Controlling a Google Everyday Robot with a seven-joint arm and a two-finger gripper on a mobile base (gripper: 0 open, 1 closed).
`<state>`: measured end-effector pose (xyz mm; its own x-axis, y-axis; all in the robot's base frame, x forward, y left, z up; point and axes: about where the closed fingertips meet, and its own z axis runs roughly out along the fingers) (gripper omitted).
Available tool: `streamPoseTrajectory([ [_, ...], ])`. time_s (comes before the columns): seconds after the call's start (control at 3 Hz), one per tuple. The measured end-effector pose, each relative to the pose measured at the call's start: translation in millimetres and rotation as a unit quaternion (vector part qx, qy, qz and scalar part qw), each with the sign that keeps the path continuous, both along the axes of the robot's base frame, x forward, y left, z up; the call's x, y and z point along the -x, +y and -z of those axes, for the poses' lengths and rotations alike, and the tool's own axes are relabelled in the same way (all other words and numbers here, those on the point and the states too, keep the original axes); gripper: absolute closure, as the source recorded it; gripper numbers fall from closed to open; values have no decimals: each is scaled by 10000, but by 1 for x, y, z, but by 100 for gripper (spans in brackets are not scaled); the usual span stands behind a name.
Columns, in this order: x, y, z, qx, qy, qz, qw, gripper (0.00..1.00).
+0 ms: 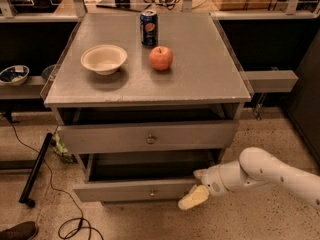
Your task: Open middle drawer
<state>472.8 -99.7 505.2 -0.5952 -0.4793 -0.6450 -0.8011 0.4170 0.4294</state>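
Facing the grey cabinet (200, 74), I find the middle drawer (125, 190) low on its front. It is a long, low grey panel with a small round metal knob (152, 192) at its centre. It stands pulled out, so its dark inside shows behind the panel. It sits at six o'clock from the taller, wider grey drawer (100, 138), which also stands a little way out.

My claw (196, 187) is at the panel's right end, so the middle drawer stretches off toward nine o'clock from me, the knob along that same line. My fingers are apart, one pale tip (199, 174) by the panel's upper corner and the cream tip (193, 198) under its lower edge. Whether either touches the panel I cannot tell.

What the middle drawer holds is lost in shadow. On the cabinet top, a pale bowl (105, 70) sits at nine o'clock from a red apple (161, 58), showing only its plain inside. A blue soda can (148, 28) stands upright at eleven o'clock from the apple.
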Motion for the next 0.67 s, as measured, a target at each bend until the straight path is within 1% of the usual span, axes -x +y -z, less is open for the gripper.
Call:
streamPoseTrajectory([
  [0.33,-35,-2,-10,24,-246,108,9996,0],
  [0.67,-35,-2,-10,23,-248,109,9996,0],
])
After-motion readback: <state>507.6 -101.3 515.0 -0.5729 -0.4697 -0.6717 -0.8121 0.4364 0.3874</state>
